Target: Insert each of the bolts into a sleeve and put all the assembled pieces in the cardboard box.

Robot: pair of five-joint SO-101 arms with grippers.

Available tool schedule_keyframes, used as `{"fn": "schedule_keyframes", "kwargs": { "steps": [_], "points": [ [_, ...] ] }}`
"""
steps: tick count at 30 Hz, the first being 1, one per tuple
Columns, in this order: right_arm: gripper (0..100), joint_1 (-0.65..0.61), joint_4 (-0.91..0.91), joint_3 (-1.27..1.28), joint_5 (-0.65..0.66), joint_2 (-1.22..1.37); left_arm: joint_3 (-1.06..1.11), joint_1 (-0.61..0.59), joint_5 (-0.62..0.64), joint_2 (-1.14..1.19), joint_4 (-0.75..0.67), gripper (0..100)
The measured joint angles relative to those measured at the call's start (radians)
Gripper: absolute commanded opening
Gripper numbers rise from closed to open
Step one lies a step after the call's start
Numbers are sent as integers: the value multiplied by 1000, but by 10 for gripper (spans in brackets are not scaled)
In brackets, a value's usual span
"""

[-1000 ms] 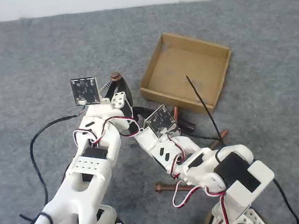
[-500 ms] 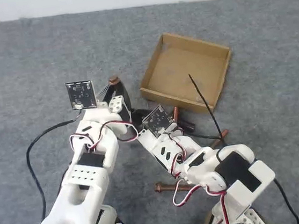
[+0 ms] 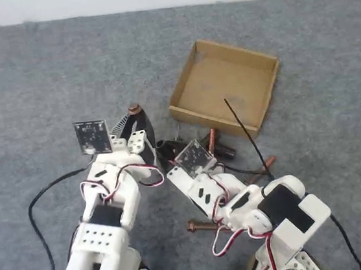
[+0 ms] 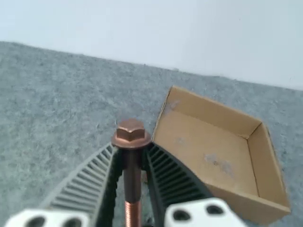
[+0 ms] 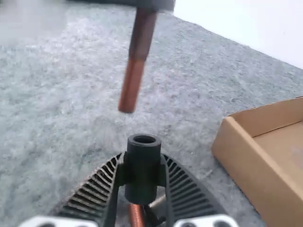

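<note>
My left gripper (image 3: 134, 117) (image 4: 131, 161) is shut on a copper bolt (image 4: 130, 156), held upright with its hex head (image 3: 134, 108) above the fingers. In the right wrist view the bolt's shank (image 5: 135, 66) hangs a short way above a black sleeve (image 5: 142, 165), off to one side of its bore. My right gripper (image 5: 141, 182) (image 3: 164, 150) is shut on that sleeve (image 3: 162, 147), bore facing up. The empty cardboard box (image 3: 227, 85) (image 4: 213, 142) lies just beyond both grippers. Loose bolts (image 3: 207, 225) and another bolt (image 3: 266, 163) lie on the carpet by the right arm.
Grey carpet (image 3: 43, 72) covers the whole work area. A black sleeve with a bolt (image 3: 219, 145) lies in front of the box's near wall. A thin black cable tie (image 3: 245, 131) sticks up over the box. A black cable (image 3: 40, 216) loops left of the left arm.
The left arm has drawn back and swung left with the bolt, and its tip now hangs just above the sleeve. The right gripper shifted slightly down and back.
</note>
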Motion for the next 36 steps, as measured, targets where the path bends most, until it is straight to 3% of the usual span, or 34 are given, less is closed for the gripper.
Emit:
{"fn": "schedule_keyframes", "kwargs": {
  "steps": [5, 8, 18, 24, 36],
  "points": [
    [6, 0, -127, 69, 0, 0, -2, 32, 0, -167, 270, 9],
    [6, 0, -178, 98, 0, 0, -2, 66, 0, -204, 351, 9],
    [6, 114, -479, 273, 0, -2, -8, 221, 0, -216, 361, 11],
    [6, 199, -493, 279, 0, -3, -91, 299, 0, -222, 361, 11],
    [6, 127, -480, 279, 0, -3, -166, 331, 0, -222, 361, 11]
  ]
}}
